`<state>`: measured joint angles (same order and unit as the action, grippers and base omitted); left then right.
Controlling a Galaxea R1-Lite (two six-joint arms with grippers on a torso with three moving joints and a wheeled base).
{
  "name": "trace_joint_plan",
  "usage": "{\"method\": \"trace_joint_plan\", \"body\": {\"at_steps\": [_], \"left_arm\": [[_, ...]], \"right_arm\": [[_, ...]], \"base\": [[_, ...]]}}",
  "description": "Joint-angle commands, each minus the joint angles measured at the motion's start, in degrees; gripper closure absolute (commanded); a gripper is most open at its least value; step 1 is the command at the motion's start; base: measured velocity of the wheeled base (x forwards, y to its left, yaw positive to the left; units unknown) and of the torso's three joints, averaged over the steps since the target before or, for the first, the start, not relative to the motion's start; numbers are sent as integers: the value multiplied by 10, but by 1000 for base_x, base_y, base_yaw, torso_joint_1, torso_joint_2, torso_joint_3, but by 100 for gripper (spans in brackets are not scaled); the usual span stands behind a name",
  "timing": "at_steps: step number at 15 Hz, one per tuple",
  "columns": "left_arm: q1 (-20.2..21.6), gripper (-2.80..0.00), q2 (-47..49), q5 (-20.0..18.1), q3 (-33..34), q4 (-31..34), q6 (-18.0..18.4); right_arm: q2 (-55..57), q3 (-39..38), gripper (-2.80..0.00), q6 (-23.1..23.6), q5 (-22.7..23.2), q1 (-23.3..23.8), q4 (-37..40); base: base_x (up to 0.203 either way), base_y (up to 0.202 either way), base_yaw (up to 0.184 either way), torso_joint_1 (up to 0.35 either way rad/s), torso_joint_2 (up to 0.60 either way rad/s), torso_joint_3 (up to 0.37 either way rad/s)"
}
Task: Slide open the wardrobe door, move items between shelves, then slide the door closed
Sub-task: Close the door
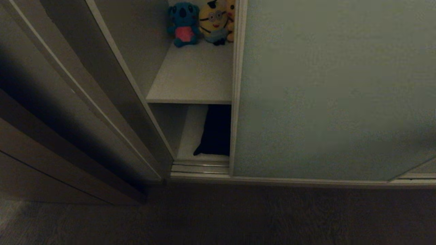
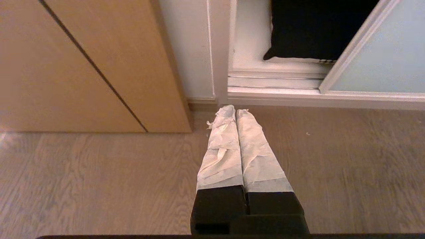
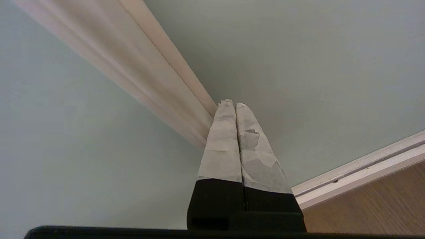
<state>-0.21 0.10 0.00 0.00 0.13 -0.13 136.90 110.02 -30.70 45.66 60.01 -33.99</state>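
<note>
The sliding wardrobe door [image 1: 333, 88] is a pale grey-green panel with a light frame edge [image 1: 236, 85]. It covers most of the wardrobe and leaves a narrow gap at its left. In that gap an upper off-white shelf [image 1: 194, 78] and a lower one [image 1: 190, 136] show. A black cushion [image 1: 216, 131] lies on the lower shelf, partly behind the door. My right gripper [image 3: 235, 104] is shut and empty, its taped tips close to the door's frame strip [image 3: 159, 76] on the panel [image 3: 298, 59]. My left gripper [image 2: 235, 111] is shut and empty, low over the floor before the black cushion [image 2: 305, 30].
A blue plush toy [image 1: 184, 23] and a yellow one [image 1: 214, 20] sit at the back of the upper shelf. A brown wooden side panel [image 1: 51, 136] stands to the left of the gap. The door track [image 1: 201, 168] runs along the wooden floor [image 1: 238, 217].
</note>
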Motion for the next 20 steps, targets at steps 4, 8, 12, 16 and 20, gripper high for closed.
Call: {"method": "trace_joint_plan", "body": {"at_steps": [4, 8, 12, 16, 20], "left_arm": [[-1, 0, 1, 0, 0, 0, 0], [0, 0, 1, 0, 0, 0, 0], [0, 0, 1, 0, 0, 0, 0], [0, 0, 1, 0, 0, 0, 0], [0, 0, 1, 0, 0, 0, 0]], "right_arm": [[-41, -33, 0, -1, 3, -3, -3], [-100, -115, 0, -1, 3, -4, -3], [-154, -183, 0, -2, 4, -19, -5], [-197, -235, 0, -1, 4, -39, -5], [-235, -278, 0, -1, 4, -61, -6]], "base": [[0, 0, 0, 0, 0, 0], [0, 0, 0, 0, 0, 0], [0, 0, 0, 0, 0, 0], [0, 0, 0, 0, 0, 0], [0, 0, 0, 0, 0, 0]]}}
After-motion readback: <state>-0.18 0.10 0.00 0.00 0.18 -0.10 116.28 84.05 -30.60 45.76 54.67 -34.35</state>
